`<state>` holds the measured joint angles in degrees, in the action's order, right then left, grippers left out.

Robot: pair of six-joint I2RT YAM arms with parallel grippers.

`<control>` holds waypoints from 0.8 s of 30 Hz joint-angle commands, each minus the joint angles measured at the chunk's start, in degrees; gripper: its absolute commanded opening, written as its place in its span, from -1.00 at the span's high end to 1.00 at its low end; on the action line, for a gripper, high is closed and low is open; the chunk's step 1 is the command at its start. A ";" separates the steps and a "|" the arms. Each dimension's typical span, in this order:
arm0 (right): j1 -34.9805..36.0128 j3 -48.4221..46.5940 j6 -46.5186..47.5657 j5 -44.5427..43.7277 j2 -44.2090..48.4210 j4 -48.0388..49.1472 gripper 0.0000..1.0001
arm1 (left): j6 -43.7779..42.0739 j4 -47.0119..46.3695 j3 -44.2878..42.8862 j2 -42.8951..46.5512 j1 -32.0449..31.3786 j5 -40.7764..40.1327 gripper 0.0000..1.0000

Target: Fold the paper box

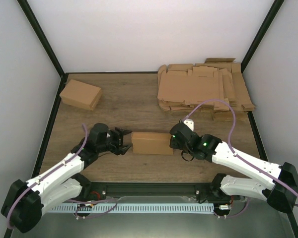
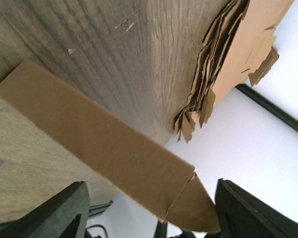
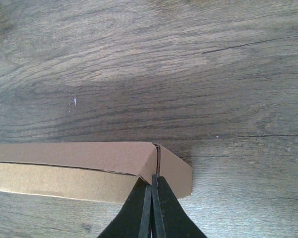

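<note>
The paper box (image 1: 151, 143) lies as a shallow brown box in the middle of the table, between both arms. My left gripper (image 1: 123, 141) is at its left end and stands open. In the left wrist view the box's long wall (image 2: 104, 139) and a loose end flap (image 2: 191, 206) sit between the two dark fingers (image 2: 59, 213), and the flap's tip comes close to the right-hand one. My right gripper (image 1: 175, 140) is shut, with nothing between its jaws. Its tip (image 3: 152, 182) rests against the box's right end (image 3: 89, 163), at the seam beside a small angled flap (image 3: 178, 171).
A second closed brown box (image 1: 80, 94) sits at the far left of the table. A thick pile of flat cardboard blanks (image 1: 203, 89) lies at the far right, also in the left wrist view (image 2: 223, 64). Black frame posts stand at the back corners.
</note>
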<state>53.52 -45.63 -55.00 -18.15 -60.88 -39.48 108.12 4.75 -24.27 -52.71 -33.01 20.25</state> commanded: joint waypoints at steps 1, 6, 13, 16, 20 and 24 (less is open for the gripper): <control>0.87 3.49 -0.30 4.09 -3.07 -9.76 0.99 | -0.90 -1.79 -2.04 -0.65 0.06 0.26 -0.32; 0.88 3.70 -0.04 4.51 -3.25 -9.41 0.99 | -1.33 0.51 -2.18 -0.04 0.06 -0.88 -0.36; 0.87 3.61 0.37 4.63 -3.19 -9.21 0.99 | -3.76 -4.09 -3.85 -3.06 0.07 1.87 -0.66; 0.85 3.58 0.43 4.96 -3.48 -9.06 0.99 | -4.26 -3.72 -4.25 -4.00 -0.11 2.37 -0.35; 0.87 3.59 0.36 5.15 -3.56 -9.05 0.99 | -4.17 -0.61 -4.12 -3.09 -0.12 0.94 -0.03; 0.86 3.65 0.57 5.28 -3.67 -8.95 0.99 | -4.72 0.14 -4.03 -3.10 -0.18 0.63 0.07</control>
<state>53.49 -45.63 -54.65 -18.20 -61.12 -39.11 104.62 3.07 -27.33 -56.14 -33.04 21.34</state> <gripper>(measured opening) 0.014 0.485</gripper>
